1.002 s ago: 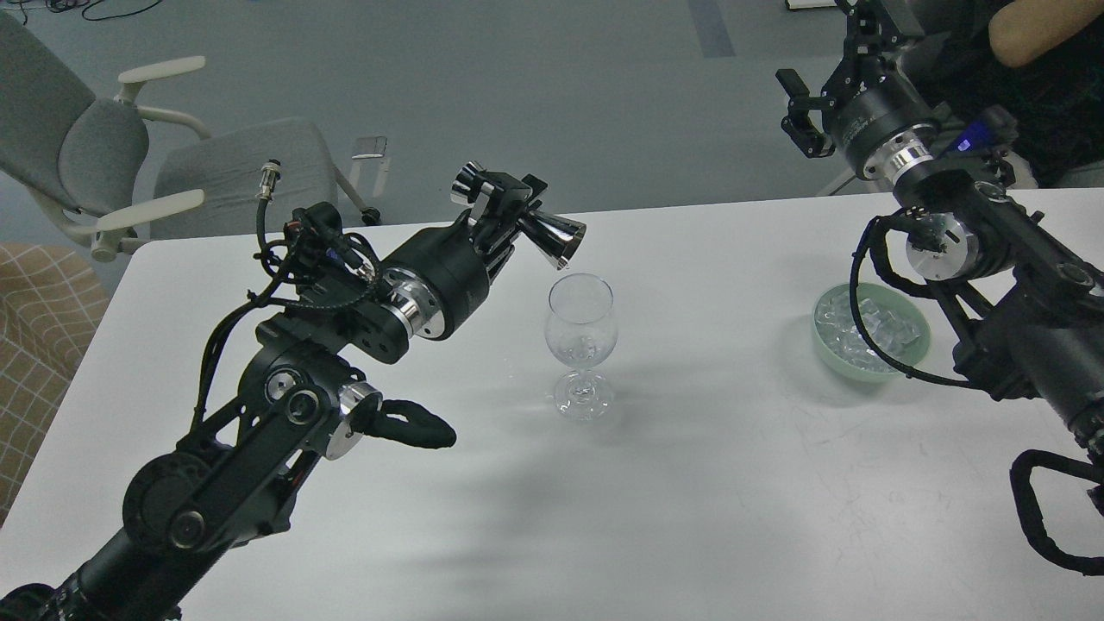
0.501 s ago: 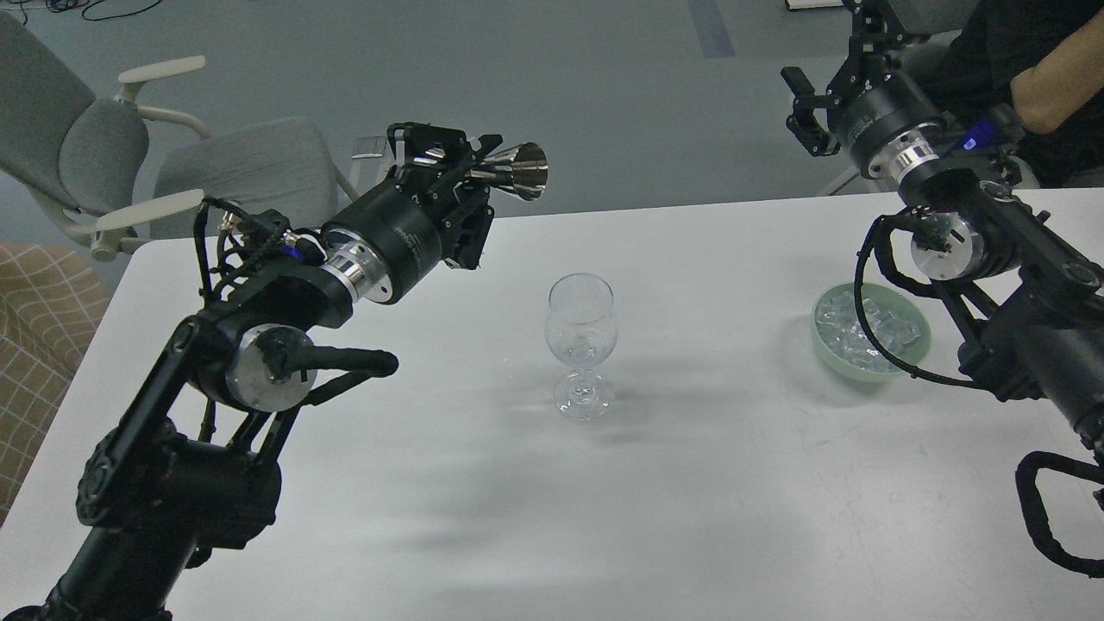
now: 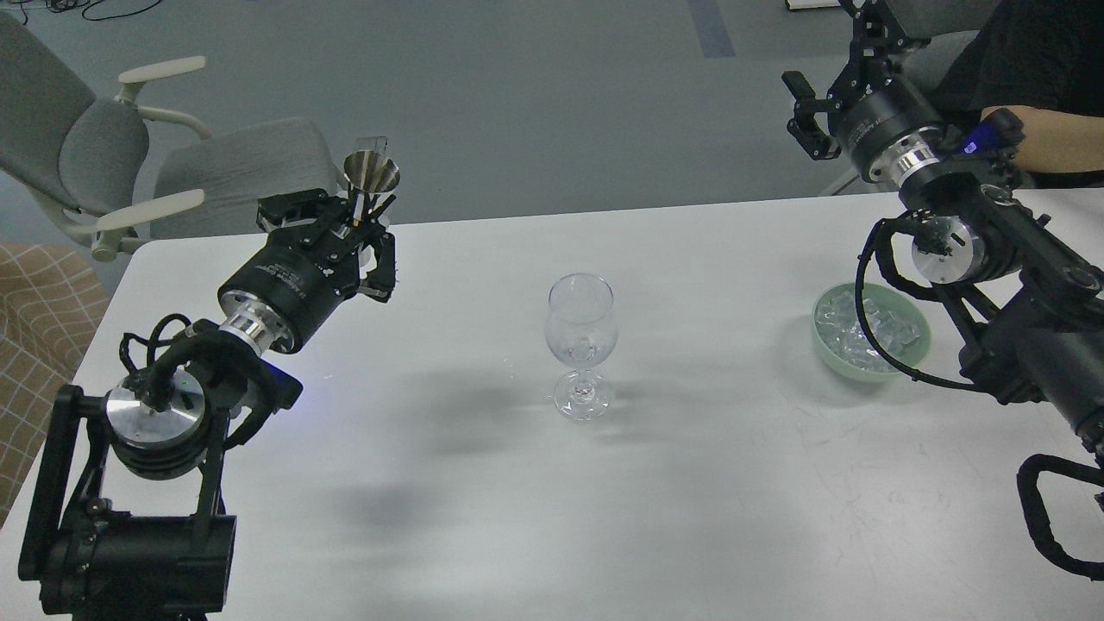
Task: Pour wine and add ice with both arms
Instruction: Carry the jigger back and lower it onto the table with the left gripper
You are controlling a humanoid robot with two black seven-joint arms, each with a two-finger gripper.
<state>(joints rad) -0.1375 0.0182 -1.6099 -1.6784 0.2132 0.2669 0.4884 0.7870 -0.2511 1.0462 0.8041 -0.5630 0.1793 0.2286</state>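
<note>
A clear stemmed wine glass [image 3: 580, 332] stands upright mid-table. My left gripper [image 3: 360, 220] is to its far left, over the table's back left edge, shut on a silver double-cone jigger [image 3: 371, 172] that now stands upright, mouth up. The ice [image 3: 862, 332], a heap of small clear cubes, lies in a pale green bowl [image 3: 919, 343] at the right. My right gripper [image 3: 832, 69] is raised beyond the table's back edge, above and behind the bowl, open and empty.
A grey office chair [image 3: 233, 168] stands behind the table's back left corner. A person's bare forearm [image 3: 1044, 138] is at the far right behind my right arm. The white table [image 3: 707, 483] edge runs along the back.
My left arm has swung left and back, away from the glass. The jigger went from tipped over the glass rim to upright. The right arm has barely moved.
</note>
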